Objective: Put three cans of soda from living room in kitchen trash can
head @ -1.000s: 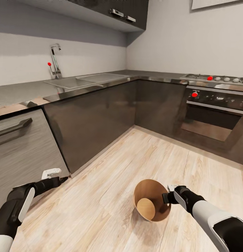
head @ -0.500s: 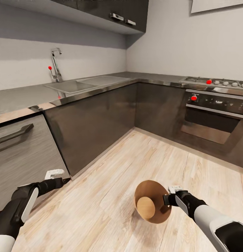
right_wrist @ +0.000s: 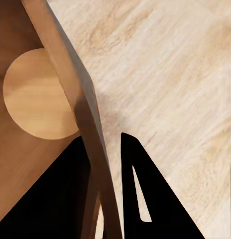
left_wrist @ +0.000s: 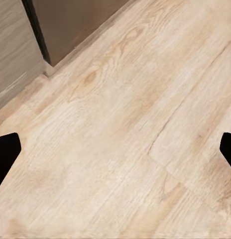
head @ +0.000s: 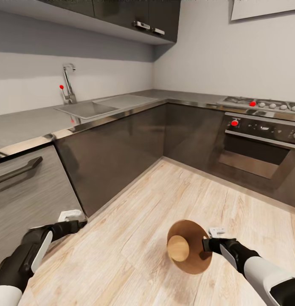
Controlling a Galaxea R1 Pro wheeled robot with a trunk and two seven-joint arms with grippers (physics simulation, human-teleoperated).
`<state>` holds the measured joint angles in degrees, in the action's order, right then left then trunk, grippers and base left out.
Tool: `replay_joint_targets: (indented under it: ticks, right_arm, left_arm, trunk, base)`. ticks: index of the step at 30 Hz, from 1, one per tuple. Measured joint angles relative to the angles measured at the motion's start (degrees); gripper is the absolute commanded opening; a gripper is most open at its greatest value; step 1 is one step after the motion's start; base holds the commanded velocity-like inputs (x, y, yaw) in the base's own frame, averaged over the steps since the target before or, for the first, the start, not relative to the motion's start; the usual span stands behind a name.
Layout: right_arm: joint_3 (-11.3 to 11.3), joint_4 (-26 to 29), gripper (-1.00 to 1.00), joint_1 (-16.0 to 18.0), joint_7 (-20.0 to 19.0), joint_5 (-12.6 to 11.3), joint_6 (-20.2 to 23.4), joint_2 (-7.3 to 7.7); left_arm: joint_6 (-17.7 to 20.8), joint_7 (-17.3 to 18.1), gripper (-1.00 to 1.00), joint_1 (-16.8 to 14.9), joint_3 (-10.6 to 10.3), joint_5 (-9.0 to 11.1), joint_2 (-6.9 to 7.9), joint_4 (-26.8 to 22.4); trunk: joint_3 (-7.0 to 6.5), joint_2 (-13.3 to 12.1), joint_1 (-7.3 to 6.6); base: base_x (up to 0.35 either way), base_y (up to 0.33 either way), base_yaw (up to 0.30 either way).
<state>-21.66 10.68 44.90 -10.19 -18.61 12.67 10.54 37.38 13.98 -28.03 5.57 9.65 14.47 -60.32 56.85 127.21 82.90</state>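
I am in the kitchen. The tash can (head: 193,264) is at the lower middle of the head view, its brown inside and bare pale round bottom facing the camera. My right gripper (head: 206,245) is shut on its rim at the right side. In the right wrist view the bin's wall (right_wrist: 70,84) runs between the two dark fingers (right_wrist: 140,184). My left gripper (head: 81,223) hangs open and empty over the wood floor near the cabinet base; its fingertips (left_wrist: 7,152) stand wide apart. The cans of soda are out of view.
Dark brown cabinets (head: 117,157) run in an L around the corner, with a steel sink (head: 102,105) and tap (head: 68,83) on the grey worktop. An oven (head: 257,148) with a hob stands at right. A grey drawer front (head: 24,187) is close to my left arm. Wood floor (head: 164,204) lies ahead.
The whole picture has shifted, so the camera has moved a little. The right gripper keeps its hold on the bin's rim. The left gripper stays open.
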Motion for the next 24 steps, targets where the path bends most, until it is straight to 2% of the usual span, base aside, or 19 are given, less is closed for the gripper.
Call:
replay_joint_targets:
  ticks: [1, 3, 5, 7, 9, 11, 13, 15, 19, 21, 24]
  right_arm:
    - [-0.23, 1.12, -1.00, -0.15, -0.05, -0.07, -0.21, 0.34]
    - [0.46, 3.29, -1.00, -0.55, -0.16, -0.11, -0.32, 0.91]
    - [-0.77, 5.81, -1.00, -1.49, -0.16, 1.04, -0.45, 1.79]
    - [-1.38, 12.10, -1.00, -4.84, -0.77, 2.20, -0.62, 3.70]
    - [-1.77, 16.42, -1.00, -7.86, -1.30, 2.77, -1.10, 4.79]
    - [-1.91, 19.88, -1.00, -10.35, -1.68, 2.78, -3.31, 5.41]
    - [-1.76, 22.30, -1.00, -12.27, -2.12, 3.04, -7.51, 5.82]
    - [-1.79, 22.97, -1.00, -12.99, -2.94, 3.42, -9.04, 6.12]
    - [-1.82, 23.57, -1.00, -13.54, -5.55, 3.44, -10.60, 7.43]
    - [-1.66, 23.75, -1.00, -13.85, -7.35, 3.36, -11.37, 8.51]
    - [-1.76, 23.72, -1.00, -15.31, -7.91, 3.53, -11.70, 8.96]
  left_arm:
    - [-1.16, -0.18, 1.00, 0.00, -1.16, 0.01, -0.02, 2.31]
    - [-3.14, -0.13, 1.00, -0.01, -1.91, 0.04, -0.05, 5.70]
    - [-5.04, 0.01, 1.00, 0.00, -2.35, 0.12, -0.08, 9.15]
    - [-7.47, -0.02, 1.00, -0.01, -2.84, 0.18, -0.48, 13.64]
    - [-8.39, -0.13, 1.00, -0.01, -3.25, 0.19, -1.03, 15.38]
    - [-9.00, -0.29, 1.00, -0.02, -4.51, 0.15, -1.33, 16.44]
    - [-9.72, -0.48, 1.00, 0.02, -7.35, 0.19, -1.51, 17.13]
    - [-10.44, -0.55, 1.00, 0.05, -9.00, 0.20, -1.57, 17.35]
    - [-11.67, -0.66, 1.00, 0.11, -10.24, 0.17, -1.61, 17.58]
    - [-13.72, -0.67, 1.00, 0.26, -10.64, 0.09, -1.62, 17.66]
    - [-15.68, -0.70, 1.00, 0.46, -10.75, 0.04, -1.63, 18.47]
  trunk:
    - [-0.17, -0.40, -0.22]
    - [-0.55, -1.20, -0.66]
    - [-0.90, -2.00, -1.10]
    - [-1.25, -2.80, -1.54]
    - [-1.61, -3.61, -1.98]
    - [-1.97, -4.41, -2.42]
    - [-2.33, -5.21, -2.86]
    - [-2.69, -6.02, -3.30]
    - [-3.41, -7.62, -4.17]
    - [-3.77, -8.42, -4.61]
    - [-4.30, -9.63, -5.27]
  base:
    - [0.000, 0.000, 0.000]
    - [0.000, 0.000, 0.000]
    - [0.000, 0.000, 0.000]
    - [0.000, 0.000, 0.000]
    - [0.000, 0.000, 0.000]
    - [0.000, 0.000, 0.000]
    - [0.000, 0.000, 0.000]
    - [0.000, 0.000, 0.000]
    - [0.000, 0.000, 0.000]
    - [0.000, 0.000, 0.000]
    - [0.000, 0.000, 0.000]
